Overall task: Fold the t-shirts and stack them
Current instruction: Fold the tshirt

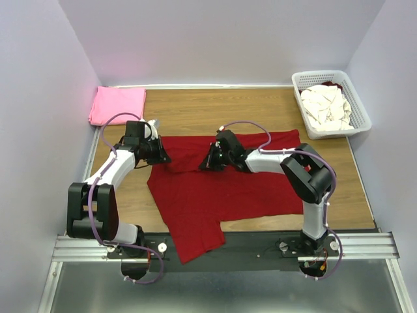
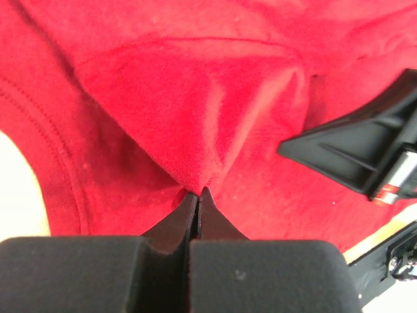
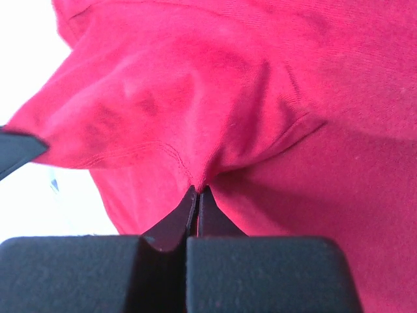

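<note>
Grip on the dark red t-shirt (image 1: pixel 221 195) is double: right gripper (image 1: pixel 206 164) clamps its edge nearer the basket (image 1: pixel 333 134), left gripper (image 1: pixel 163 156) clamps the same edge farther from it.

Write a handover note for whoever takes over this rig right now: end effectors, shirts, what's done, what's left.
Left end effector: shut, pinching the red t-shirt near its far left edge.
Right end effector: shut, pinching it a little in from its far edge, mid-table.
Pink t-shirt: looks folded, far left corner.
Cream t-shirts: heaped in the basket, far right.
Left: fold red, then cream ones, stack all.
</note>
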Controlling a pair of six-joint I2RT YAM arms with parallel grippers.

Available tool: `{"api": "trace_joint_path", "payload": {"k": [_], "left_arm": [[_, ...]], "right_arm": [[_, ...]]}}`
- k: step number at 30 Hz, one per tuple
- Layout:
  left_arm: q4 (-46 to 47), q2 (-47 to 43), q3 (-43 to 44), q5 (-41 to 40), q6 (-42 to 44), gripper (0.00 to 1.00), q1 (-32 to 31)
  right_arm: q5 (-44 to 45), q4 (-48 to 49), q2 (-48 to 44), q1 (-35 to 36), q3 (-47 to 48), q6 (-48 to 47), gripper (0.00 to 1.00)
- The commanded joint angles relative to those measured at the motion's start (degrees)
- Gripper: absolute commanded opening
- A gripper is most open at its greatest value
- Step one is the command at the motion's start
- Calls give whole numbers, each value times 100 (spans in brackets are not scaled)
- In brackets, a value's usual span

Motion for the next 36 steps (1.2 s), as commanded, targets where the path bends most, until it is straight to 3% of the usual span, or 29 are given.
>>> {"api": "trace_joint_path", "payload": {"k": [1, 7, 16, 36], "left_arm": [[-271, -193, -119, -203, 24, 0, 8], [-341, -290, -436, -246, -2, 0, 8], [-236, -141, -691, -264, -20, 0, 17], [-604, -456, -613, -440, -134, 0, 8]], "right_arm": [[41, -534, -372, 33, 132, -532, 1], [-346, -1158, -407, 33, 247, -875, 1], [-171, -2118, -538, 33, 292, -1570, 1], [-161, -2409, -152, 33, 863, -1878, 5]]}}
